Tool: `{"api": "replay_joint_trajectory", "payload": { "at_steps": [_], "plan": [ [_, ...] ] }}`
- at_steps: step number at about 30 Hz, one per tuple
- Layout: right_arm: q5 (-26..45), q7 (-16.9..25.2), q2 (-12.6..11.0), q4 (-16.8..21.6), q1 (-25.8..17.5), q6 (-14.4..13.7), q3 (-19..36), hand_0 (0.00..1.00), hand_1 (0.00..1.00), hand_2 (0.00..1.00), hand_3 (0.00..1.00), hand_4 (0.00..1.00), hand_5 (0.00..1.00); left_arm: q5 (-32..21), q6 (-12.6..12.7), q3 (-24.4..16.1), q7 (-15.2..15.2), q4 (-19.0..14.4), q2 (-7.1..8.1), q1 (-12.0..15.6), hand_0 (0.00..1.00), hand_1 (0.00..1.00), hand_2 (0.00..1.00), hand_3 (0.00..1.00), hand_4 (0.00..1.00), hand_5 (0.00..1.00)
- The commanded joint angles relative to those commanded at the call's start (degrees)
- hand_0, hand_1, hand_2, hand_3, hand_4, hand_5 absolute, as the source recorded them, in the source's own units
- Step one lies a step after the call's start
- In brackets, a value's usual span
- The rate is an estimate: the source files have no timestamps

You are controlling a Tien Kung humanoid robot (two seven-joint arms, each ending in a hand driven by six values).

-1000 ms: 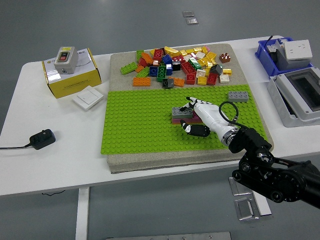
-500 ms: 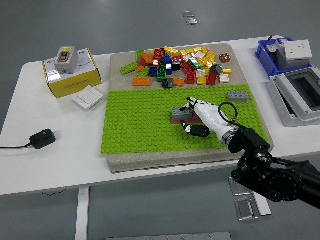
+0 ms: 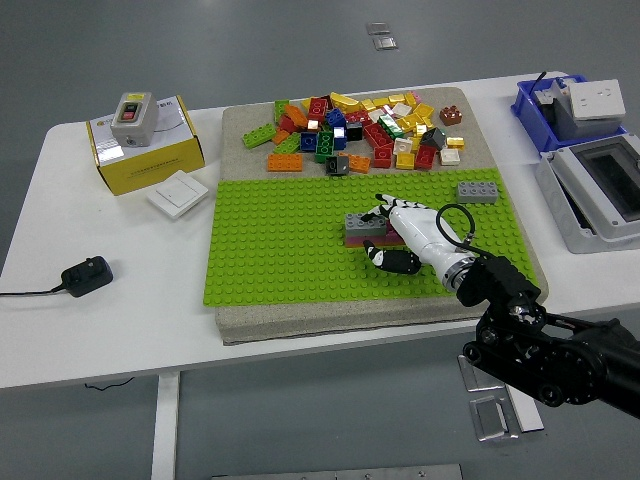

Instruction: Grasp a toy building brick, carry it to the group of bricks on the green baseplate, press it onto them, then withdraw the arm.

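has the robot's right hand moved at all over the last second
No. The right hand stays at the grey brick on the green baseplate, same spot relative to it.

No text, number or brand can be read anywhere in the head view. The yellow box (image 3: 148, 152) at the table's far left carries dark markings on its white top flap, but they are too small and blurred to make out. The grey switch unit (image 3: 129, 107) standing on that box shows a red and a dark button, with no readable marking. The white switch plate (image 3: 179, 195) beside the box is blank. The white socket (image 3: 597, 98) in the blue bin (image 3: 532, 103) at far right bears no readable print. The bricks show no lettering.
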Motion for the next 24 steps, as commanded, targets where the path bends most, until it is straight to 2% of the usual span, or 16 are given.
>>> {"api": "replay_joint_trajectory", "payload": {
  "at_steps": [7,16,19,20,21,24],
  "plan": [
    [4.6,3.2,-0.8,1.7,0.3,-1.1,1.9,0.909,0.953,0.998,0.704,0.549,0.460,0.0,0.0,0.0,0.0,0.0,-0.03,0.0,0.662,0.662,0.554,0.589,0.180,0.637],
    [12.4,6.9,-2.8,4.5,1.3,-1.6,6.5,0.906,0.944,0.989,0.717,0.537,0.453,0.1,-0.1,-0.3,-0.1,0.0,-0.04,0.1,0.662,0.662,0.556,0.589,0.180,0.636],
    [12.5,7.1,-3.7,5.1,1.4,-1.8,8.5,0.906,0.944,0.989,0.717,0.537,0.453,0.1,-0.1,-0.3,-0.1,0.0,-0.07,0.1,0.662,0.662,0.556,0.589,0.180,0.636],
    [11.9,6.8,-4.2,5.1,1.5,-1.9,9.4,0.906,0.945,0.998,0.765,0.537,0.443,0.1,-0.1,-0.2,-0.1,0.0,-0.08,0.1,0.661,0.662,0.555,0.589,0.180,0.636],
    [10.8,6.3,-4.8,5.0,1.5,-2.1,10.5,0.906,0.945,0.998,0.765,0.537,0.443,0.1,-0.1,-0.2,-0.1,0.0,-0.09,0.0,0.661,0.662,0.555,0.589,0.180,0.636],
    [7.1,3.6,-7.1,2.8,1.4,-1.8,13.3,0.906,0.945,0.998,0.765,0.537,0.443,-0.1,0.0,-0.1,-0.1,0.0,-0.13,0.0,0.661,0.662,0.555,0.589,0.180,0.636]
  ]
}}
